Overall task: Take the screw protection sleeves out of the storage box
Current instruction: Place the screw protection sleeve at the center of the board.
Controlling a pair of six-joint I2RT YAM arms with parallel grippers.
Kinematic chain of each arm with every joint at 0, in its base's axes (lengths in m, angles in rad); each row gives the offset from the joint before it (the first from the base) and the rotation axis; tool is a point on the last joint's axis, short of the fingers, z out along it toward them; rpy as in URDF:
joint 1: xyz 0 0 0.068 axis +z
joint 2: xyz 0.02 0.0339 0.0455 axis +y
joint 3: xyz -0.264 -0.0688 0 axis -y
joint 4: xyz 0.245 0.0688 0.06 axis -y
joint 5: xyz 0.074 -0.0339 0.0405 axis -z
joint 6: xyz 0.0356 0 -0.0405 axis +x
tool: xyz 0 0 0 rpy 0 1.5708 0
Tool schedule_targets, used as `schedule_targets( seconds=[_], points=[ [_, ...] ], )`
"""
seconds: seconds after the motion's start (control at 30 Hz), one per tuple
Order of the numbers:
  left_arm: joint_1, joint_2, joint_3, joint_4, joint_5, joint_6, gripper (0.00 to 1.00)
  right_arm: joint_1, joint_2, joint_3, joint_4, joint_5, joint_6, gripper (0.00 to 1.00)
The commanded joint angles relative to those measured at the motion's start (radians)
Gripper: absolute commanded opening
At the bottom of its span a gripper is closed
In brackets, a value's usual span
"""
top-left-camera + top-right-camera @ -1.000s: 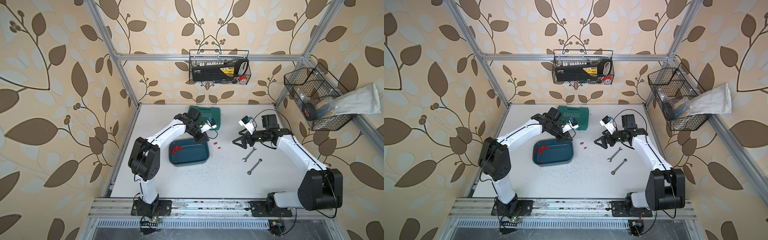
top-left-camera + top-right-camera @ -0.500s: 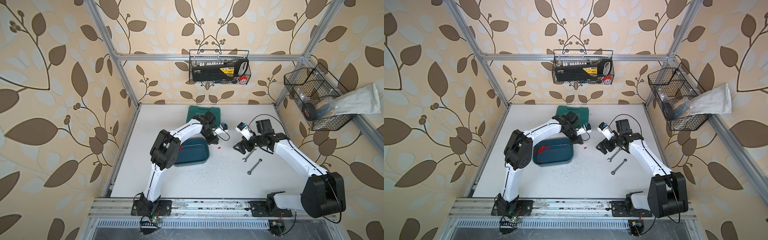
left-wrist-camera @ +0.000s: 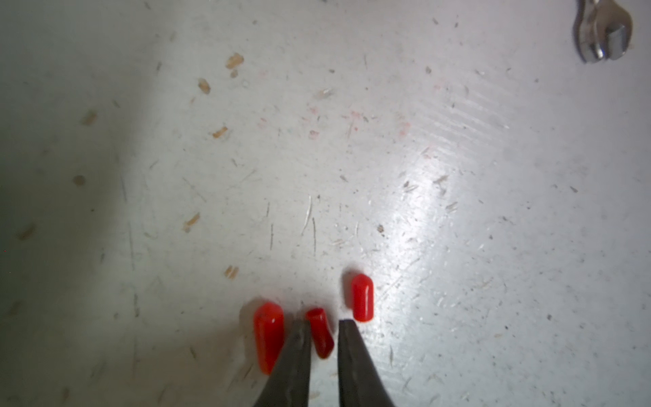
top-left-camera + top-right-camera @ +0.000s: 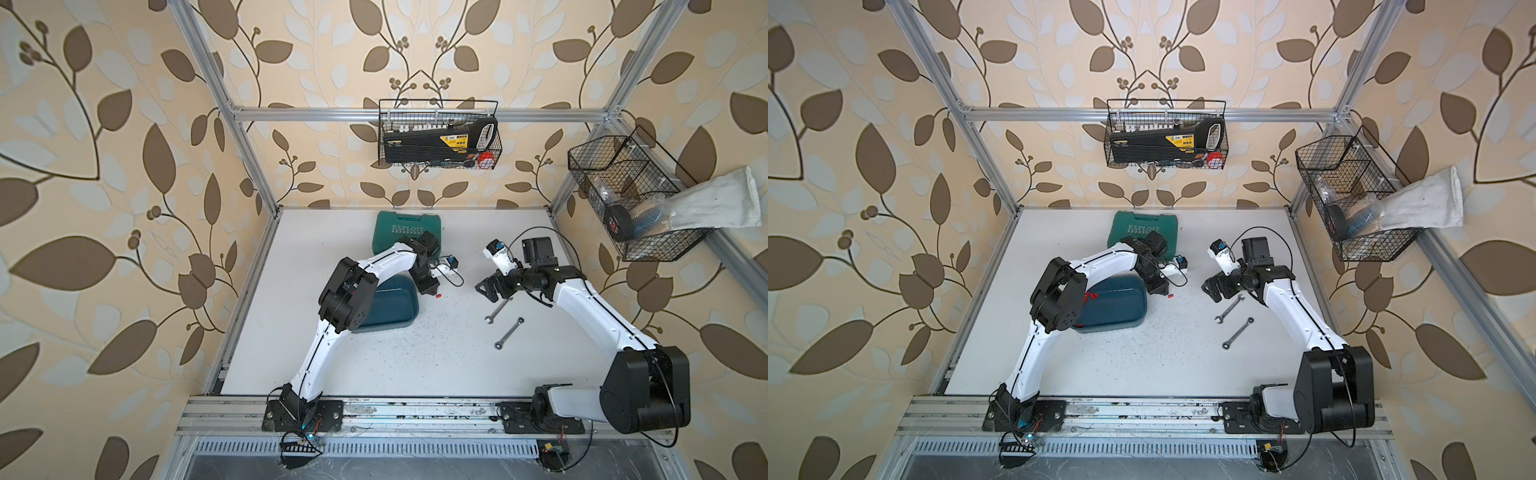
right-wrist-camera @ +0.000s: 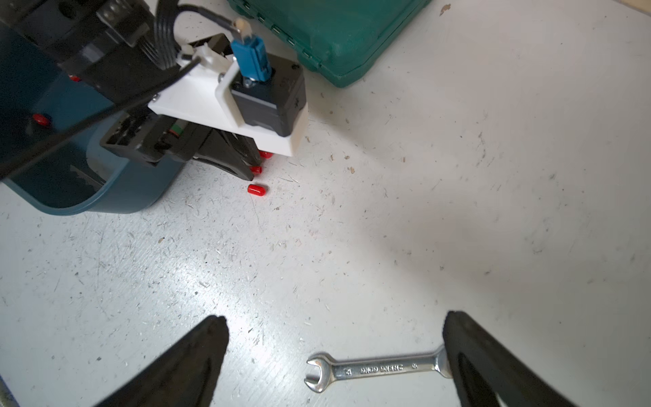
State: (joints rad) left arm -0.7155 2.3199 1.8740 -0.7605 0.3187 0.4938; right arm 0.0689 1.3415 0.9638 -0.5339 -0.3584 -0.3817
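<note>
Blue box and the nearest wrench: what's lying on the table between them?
Three red sleeves beside the box, at the left hand, then bare table; the right wrist view shows it.

High top views over the whole table point(image 4: 415, 365); close wrist views, loose sleeves point(image 3: 362, 297) common to both.

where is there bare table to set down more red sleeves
Widest bare table: front stretch between the blue box, the two wrenches and the front rail. Also the back corner left of the green case. Crowded: beside the box's right end, where three red sleeves lie at the left tool.
</note>
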Motion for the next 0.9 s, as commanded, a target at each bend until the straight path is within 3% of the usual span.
schedule_targets(
  seconds=[0.0,0.33,0.47,0.63,0.87],
  points=[
    [-0.010,-0.010,0.036,-0.020,-0.010,0.003,0.25,-0.003,-0.015,0.001,0.000,-0.004,0.012,0.99],
    [-0.009,-0.139,-0.006,-0.054,0.021,0.009,0.33,-0.004,-0.022,0.008,-0.005,-0.013,0.010,0.99],
    [-0.003,-0.223,-0.064,-0.106,0.056,0.046,0.34,-0.002,-0.028,0.023,-0.023,-0.074,-0.006,0.99],
    [0.037,-0.370,-0.205,-0.153,0.060,0.086,0.34,0.040,-0.007,0.076,-0.066,-0.136,-0.022,0.99],
    [0.172,-0.607,-0.474,-0.170,-0.047,0.111,0.35,0.124,0.068,0.156,-0.068,-0.223,0.001,0.99]
  ],
)
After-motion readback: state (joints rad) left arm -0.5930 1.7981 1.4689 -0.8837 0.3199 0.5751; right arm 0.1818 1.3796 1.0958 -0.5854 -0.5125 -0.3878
